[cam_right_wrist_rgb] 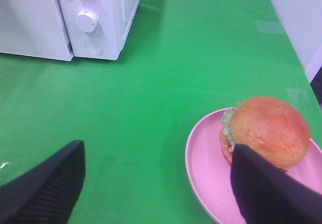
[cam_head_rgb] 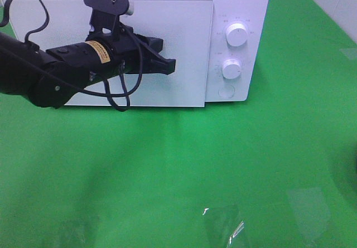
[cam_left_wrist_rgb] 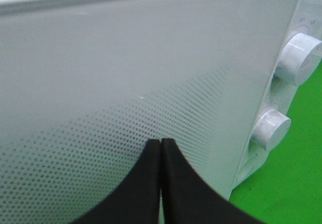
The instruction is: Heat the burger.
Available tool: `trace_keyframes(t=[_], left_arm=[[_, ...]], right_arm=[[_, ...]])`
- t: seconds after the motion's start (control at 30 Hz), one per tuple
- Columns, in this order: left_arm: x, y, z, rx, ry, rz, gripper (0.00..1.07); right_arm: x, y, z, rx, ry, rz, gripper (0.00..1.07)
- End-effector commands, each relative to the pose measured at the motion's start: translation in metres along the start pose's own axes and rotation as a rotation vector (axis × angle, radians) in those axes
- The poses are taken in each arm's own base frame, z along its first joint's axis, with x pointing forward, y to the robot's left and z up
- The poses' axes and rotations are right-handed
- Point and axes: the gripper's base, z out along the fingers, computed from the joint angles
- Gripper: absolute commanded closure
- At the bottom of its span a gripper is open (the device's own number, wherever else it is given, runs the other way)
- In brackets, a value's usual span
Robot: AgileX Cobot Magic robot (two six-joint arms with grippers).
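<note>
The burger (cam_right_wrist_rgb: 269, 128), with a golden-brown bun and green lettuce, sits on a pink plate (cam_right_wrist_rgb: 206, 168) and shows only in the right wrist view. My right gripper (cam_right_wrist_rgb: 157, 151) hangs open above the green table, and one of its fingers (cam_right_wrist_rgb: 266, 189) overlaps the burger's near side. The white microwave (cam_head_rgb: 184, 36) stands at the back with its door slightly ajar. My left gripper (cam_head_rgb: 170, 65) is shut and empty, its tips (cam_left_wrist_rgb: 161, 142) right at the door's dotted window (cam_left_wrist_rgb: 126, 93). Whether they touch it I cannot tell.
Two round knobs (cam_head_rgb: 237, 35) (cam_head_rgb: 231, 68) and a round button (cam_head_rgb: 226, 92) sit on the microwave's right panel. Green table surface (cam_head_rgb: 178, 170) spreads in front of it. A piece of clear film (cam_head_rgb: 223, 225) lies near the front edge.
</note>
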Motion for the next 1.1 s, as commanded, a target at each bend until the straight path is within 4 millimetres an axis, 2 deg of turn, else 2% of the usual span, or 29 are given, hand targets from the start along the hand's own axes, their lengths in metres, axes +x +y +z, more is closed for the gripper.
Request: trace_keyframes(t=[0.03, 0.4, 0.6, 0.8, 0.97, 1.1], left_arm=[[-0.013, 0.007, 0.011, -0.047, -0.071, -0.069, 1.07], [-0.024, 0.007, 0.031, -0.046, -0.077, -0.069, 1.07], [-0.022, 0.007, 0.032, -0.049, -0.042, -0.072, 1.07], [-0.023, -0.005, 0.029, -0.027, 0.018, -0.065, 1.07], [-0.033, -0.025, 0.018, 0.009, 0.099, -0.053, 1.07], [-0.037, -0.032, 0.011, 0.019, 0.155, -0.05, 0.99]], right_arm=[[0.001, 0.0, -0.004, 0.002, -0.034, 0.002, 0.32], [0.001, 0.0, -0.004, 0.002, -0.034, 0.002, 0.32], [0.001, 0.0, -0.004, 0.002, -0.034, 0.002, 0.32], [0.001, 0.0, -0.004, 0.002, -0.034, 0.002, 0.32], [0.001, 0.0, -0.004, 0.002, -0.034, 0.002, 0.32], [0.001, 0.0, -0.004, 0.002, -0.034, 0.002, 0.32]])
